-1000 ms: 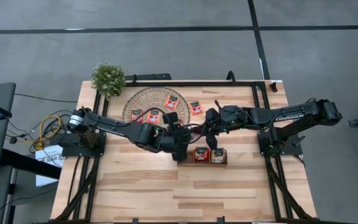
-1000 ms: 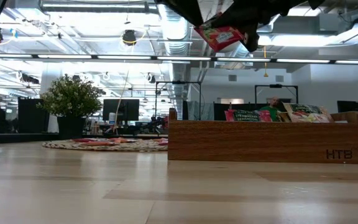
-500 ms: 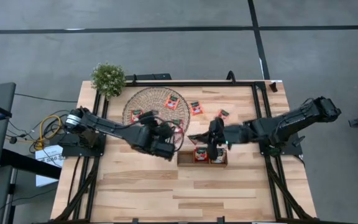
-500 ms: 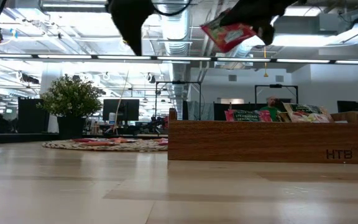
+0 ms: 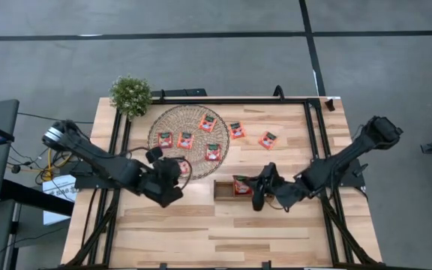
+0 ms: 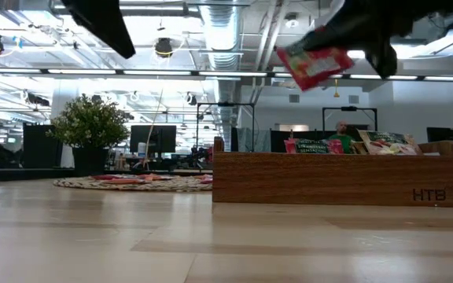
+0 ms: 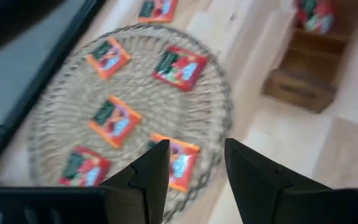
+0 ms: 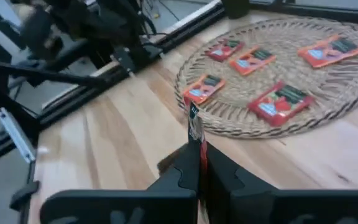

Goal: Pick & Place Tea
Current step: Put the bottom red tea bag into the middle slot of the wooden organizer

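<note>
Several red tea sachets (image 5: 185, 140) lie flat on the round woven mat (image 5: 172, 118), and two more (image 5: 267, 139) lie on the bare wood to its right. My left gripper (image 7: 194, 149) hovers open over the mat's near edge (image 5: 175, 171), with nothing between its fingers. My right gripper (image 8: 196, 163) hangs above the brown wooden tray (image 6: 336, 179), shut on one red sachet (image 6: 314, 64). Other sachets (image 6: 313, 145) stand inside the tray. My right gripper pinches the red sachet between its two fingers by one edge (image 8: 196, 149). The sachet shows edge-on in the wrist view and sticks out past the fingertips. It hangs tilted below the gripper, lifted clear above the tray (image 5: 223, 191).
A small potted plant (image 5: 130, 95) stands at the table's far left corner. Black rails (image 5: 317, 135) run along the table's left, right and far sides. Bare wood (image 5: 223, 232) lies between the tray and the near edge.
My left gripper has drawn away from the tray toward the table's left edge and now hangs over the mat's near rim. My right gripper has swung toward the near edge with the red sachet, turning as it went, to above the tray. The sachet stays lifted clear.
</note>
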You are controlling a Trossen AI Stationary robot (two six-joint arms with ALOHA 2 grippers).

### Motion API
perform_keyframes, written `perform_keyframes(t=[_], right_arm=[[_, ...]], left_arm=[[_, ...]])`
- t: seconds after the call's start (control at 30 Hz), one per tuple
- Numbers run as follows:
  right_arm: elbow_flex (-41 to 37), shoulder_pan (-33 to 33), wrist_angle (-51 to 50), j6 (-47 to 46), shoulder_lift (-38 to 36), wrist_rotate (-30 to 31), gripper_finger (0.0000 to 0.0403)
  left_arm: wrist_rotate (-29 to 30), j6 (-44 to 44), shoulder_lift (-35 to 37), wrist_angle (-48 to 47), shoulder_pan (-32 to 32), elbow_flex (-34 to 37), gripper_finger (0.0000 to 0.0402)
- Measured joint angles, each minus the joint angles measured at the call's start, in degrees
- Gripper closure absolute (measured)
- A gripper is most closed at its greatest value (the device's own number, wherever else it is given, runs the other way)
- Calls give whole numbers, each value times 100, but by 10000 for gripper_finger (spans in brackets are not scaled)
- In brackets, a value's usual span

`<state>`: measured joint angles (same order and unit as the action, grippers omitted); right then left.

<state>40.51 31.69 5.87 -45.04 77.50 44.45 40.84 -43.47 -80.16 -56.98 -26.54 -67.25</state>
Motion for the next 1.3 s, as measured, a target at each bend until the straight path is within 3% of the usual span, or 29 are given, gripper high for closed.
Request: perform_keyframes(t=[0.23, 0.53, 1.3], right_arm=[[-149, -48, 338, -649, 777, 137, 403], [-150, -108, 275, -1434, 1519, 417, 403], [-148, -108, 232, -1453, 1630, 675, 389]], left_arm=[[-179, -141, 591, 523, -213, 603, 255], [-424, -135, 619, 613, -211, 724, 255], [-507, -100, 616, 613, -211, 724, 255]])
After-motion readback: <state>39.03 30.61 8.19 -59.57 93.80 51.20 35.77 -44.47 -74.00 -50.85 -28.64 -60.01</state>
